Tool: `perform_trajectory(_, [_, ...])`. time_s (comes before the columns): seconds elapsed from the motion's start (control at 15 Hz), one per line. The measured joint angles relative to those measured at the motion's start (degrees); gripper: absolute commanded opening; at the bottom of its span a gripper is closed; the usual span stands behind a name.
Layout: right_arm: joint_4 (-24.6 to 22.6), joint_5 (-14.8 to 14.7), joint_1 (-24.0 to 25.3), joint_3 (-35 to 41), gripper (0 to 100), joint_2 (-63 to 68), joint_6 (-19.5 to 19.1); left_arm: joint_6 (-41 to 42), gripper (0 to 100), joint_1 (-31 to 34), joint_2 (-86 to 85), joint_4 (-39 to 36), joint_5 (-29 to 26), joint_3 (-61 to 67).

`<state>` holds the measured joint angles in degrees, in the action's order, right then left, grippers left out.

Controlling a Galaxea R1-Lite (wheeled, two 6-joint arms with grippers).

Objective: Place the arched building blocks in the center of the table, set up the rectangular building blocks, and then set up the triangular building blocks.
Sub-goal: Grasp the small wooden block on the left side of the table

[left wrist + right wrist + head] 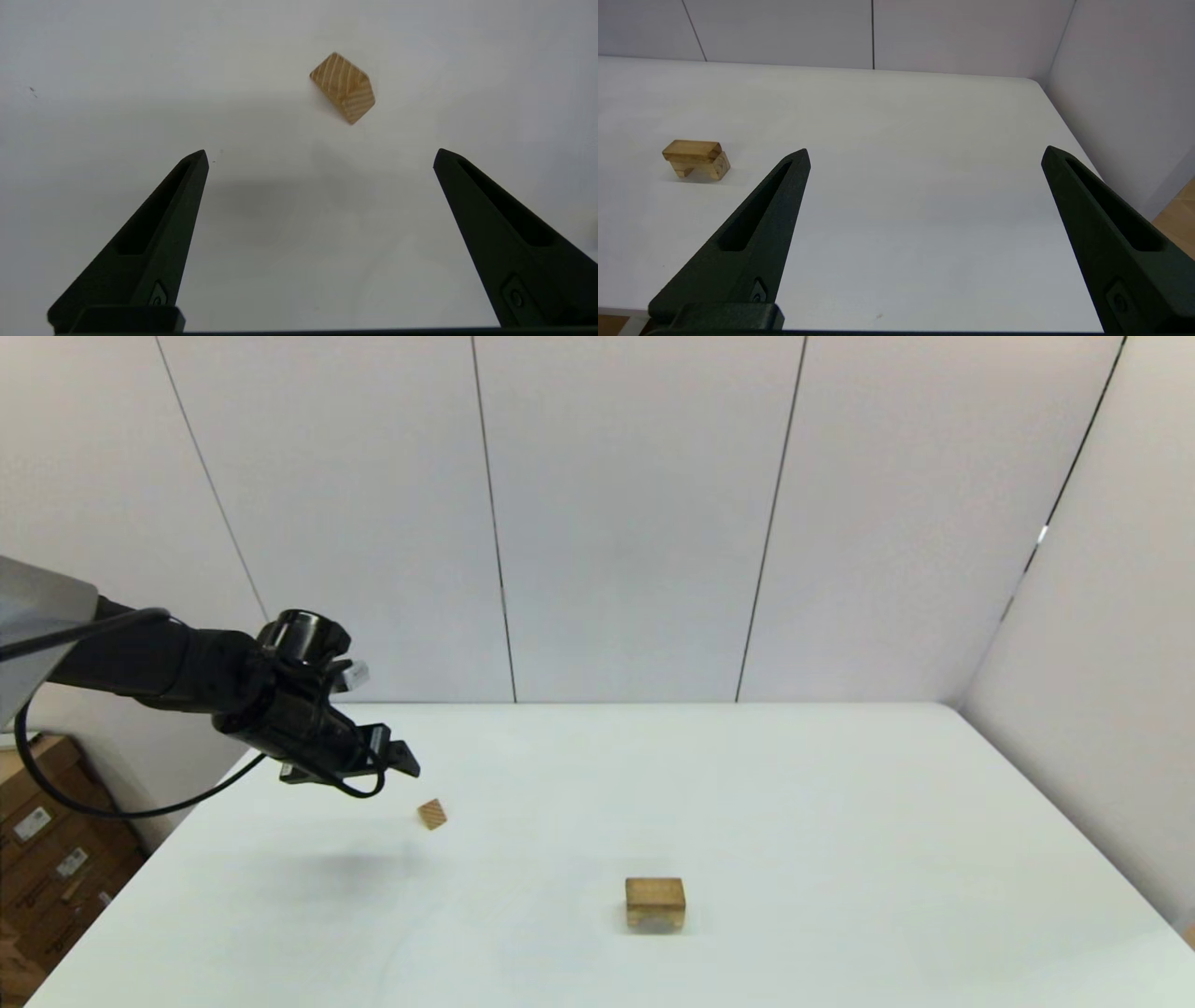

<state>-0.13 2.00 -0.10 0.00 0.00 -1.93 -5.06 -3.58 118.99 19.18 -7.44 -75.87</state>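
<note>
Table: wedge lying diagonal

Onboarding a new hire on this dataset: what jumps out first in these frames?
The left gripper, fingers spread wide, hovers over the table's left side just short of the small triangular block, which lies alone on the white top. Near the table's middle the rectangular slab sits flat on top of the arched block, a two-piece stack. The right gripper is parked open off the near right side.
</note>
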Motion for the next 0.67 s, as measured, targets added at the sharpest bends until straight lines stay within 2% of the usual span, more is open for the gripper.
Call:
perform_trajectory(0.4, [-0.02, 0.0, 0.0, 0.0, 100, 0.02, -0.02, 33.5, 100, 0.09, 2.06, 20.35, 0.27, -12.47])
perform_trajectory(0.67, [-0.02, 0.0, 0.0, 0.0, 100, 0.0, -0.05, 57.61, 100, -0.11, 6.21, 30.85, 3.58, -23.34])
